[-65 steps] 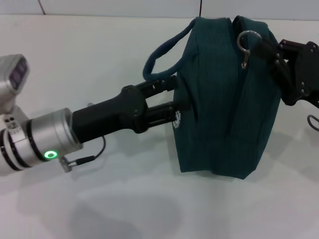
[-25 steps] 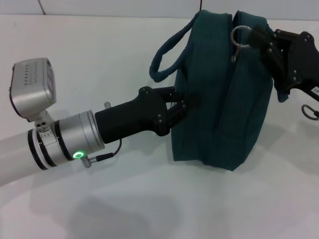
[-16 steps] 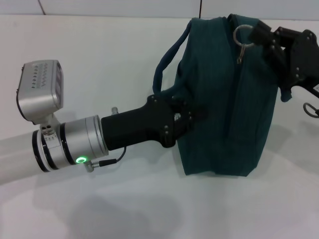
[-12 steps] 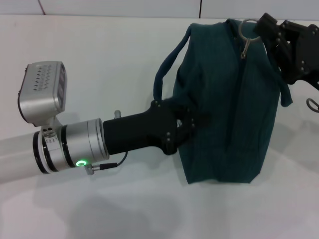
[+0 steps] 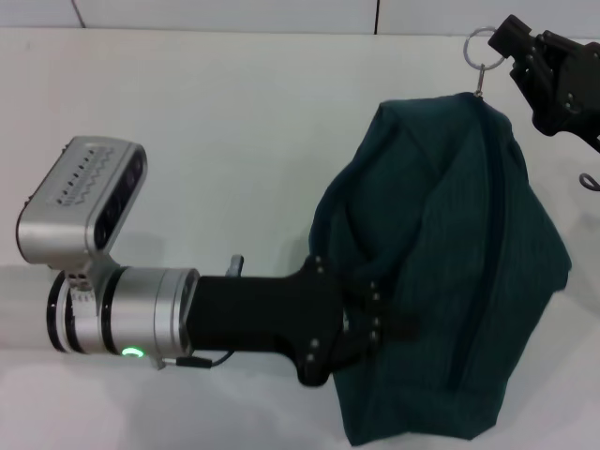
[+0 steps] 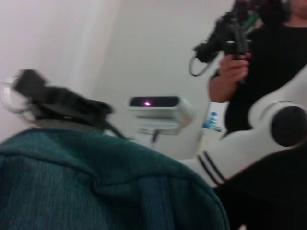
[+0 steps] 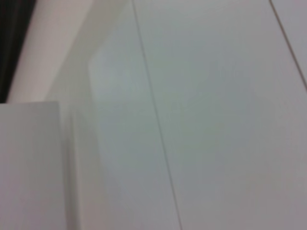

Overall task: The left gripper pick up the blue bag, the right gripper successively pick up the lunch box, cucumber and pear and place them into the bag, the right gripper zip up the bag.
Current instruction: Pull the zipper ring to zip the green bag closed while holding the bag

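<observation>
My left gripper (image 5: 361, 314) is down low, near side of the table (image 5: 187, 141), fingers closed on the bag (image 5: 450, 281), pinching fabric on its side just under the handle loop (image 5: 342, 211). I hold it there to anchor the body so the zip has sth to pull against. The bag hangs slumped and tilted from that grip, lower edge just inside the bottom of the head view.

My right gripper (image 5: 525, 56) is up at the far right, fingers clamped on the silver ring pull (image 5: 480, 45). The pull sits at the bag's top corner and the fabric there is drawn up into a peak, so there is tension btw my two hands. That is the point: one hand fixes, the other drags the slider along the seam.

The zip line (image 5: 492, 234) runs down the bag's face and looks shut along what I can see; can't tell about the lower end. Lunch box, cucumber, pear: none visible, so prob. inside already, but the bag hides that.

Judgement: this is the zipping step, near the end of the task.

Left wrist view shows bag fabric (image 6: 96, 182) close up and the right gripper (image 6: 33, 93) beyond it. Right wrist view shows only pale wall.

Risk: pull too hard and the fabric could slip from my left fingers.
</observation>
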`<state>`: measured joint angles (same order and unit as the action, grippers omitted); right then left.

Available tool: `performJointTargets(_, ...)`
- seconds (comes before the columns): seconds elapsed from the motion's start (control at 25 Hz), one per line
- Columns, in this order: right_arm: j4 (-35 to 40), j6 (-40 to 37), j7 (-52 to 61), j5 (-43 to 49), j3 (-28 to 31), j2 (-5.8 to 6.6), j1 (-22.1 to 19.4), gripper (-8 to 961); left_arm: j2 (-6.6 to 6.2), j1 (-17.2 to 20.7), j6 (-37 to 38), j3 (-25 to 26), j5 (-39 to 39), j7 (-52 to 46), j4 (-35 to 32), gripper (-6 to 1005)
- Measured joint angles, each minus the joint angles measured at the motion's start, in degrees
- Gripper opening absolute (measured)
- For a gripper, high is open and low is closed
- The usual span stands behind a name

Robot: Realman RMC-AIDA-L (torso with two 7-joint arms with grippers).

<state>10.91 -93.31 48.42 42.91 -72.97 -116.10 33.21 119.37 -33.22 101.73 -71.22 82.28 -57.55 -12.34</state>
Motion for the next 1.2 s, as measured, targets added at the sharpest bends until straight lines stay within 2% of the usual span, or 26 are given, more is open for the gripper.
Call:
performJointTargets(0.16,0.0,2.56,0.61,-0.14,0.01,-0.05,-0.08,6,-0.22,0.26,1.69,-1.96,0.72,-0.18,-0.13,64)
performJointTargets(0.48,-0.26,7.39,3.62,-0.29,-0.26,-0.09,-0.17,6,-0.23,3.4,1.88,-1.24,1.05,-0.25,-2.91,63)
performJointTargets(0.8,0.12,1.11,3.28,-2.94,-0.04,-0.08,-3.37,6,-0.13,6.44,-0.1,7.83,0.62,0.16,-3.22,64)
performJointTargets(0.84,0.21,-2.13,3.27,-4.1,-0.03,-0.08,-4.94,6,-0.13,6.77,-0.88,9.24,0.6,0.19,-3.3,63)
performJointTargets(1.16,-0.34,-5.72,3.62,-4.5,0.01,-0.09,-7.07,7,0.06,7.38,-6.85,13.73,0.08,-0.29,-3.51,56)
performJointTargets(1.2,-0.39,-5.72,3.61,-4.5,-0.03,-0.09,-7.06,7,0.11,7.56,-7.42,14.58,0.0,-0.33,-3.51,83)
